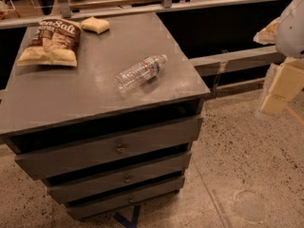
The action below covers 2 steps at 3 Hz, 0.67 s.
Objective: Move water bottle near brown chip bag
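Observation:
The water bottle [141,72] is a clear ribbed plastic bottle with a white-blue label. It lies on its side right of the middle of the grey cabinet top [71,94], cap pointing back right. The brown chip bag [50,42] with white "Sea Salt" lettering lies flat at the back left corner, well apart from the bottle. My gripper [281,88], cream-yellow under a white arm part, hangs at the right edge of the camera view, off the cabinet and well right of the bottle. It holds nothing that I can see.
A small tan packet [95,25] lies at the back edge, just right of the chip bag. The cabinet has three drawers [118,148] below. A rail and shelf [237,58] run behind and to the right. Speckled floor [247,175] lies to the right.

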Each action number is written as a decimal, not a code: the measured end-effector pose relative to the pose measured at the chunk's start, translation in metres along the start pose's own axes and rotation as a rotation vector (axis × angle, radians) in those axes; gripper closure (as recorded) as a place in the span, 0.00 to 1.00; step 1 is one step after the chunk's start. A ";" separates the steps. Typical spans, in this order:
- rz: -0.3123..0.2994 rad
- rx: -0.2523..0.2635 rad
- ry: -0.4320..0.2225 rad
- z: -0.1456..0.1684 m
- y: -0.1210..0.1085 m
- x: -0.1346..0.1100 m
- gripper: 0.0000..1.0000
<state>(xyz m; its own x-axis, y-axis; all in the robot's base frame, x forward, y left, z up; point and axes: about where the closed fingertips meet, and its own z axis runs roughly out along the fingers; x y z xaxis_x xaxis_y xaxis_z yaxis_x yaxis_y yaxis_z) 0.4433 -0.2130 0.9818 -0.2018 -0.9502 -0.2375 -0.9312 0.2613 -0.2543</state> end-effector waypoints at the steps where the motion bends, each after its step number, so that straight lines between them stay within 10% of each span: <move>1: -0.046 -0.015 -0.026 0.013 -0.019 -0.020 0.00; 2: -0.084 -0.053 -0.053 0.040 -0.043 -0.042 0.00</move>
<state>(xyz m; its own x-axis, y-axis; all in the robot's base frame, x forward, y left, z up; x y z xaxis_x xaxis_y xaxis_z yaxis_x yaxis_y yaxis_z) 0.5040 -0.1772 0.9650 -0.1070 -0.9576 -0.2674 -0.9592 0.1702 -0.2258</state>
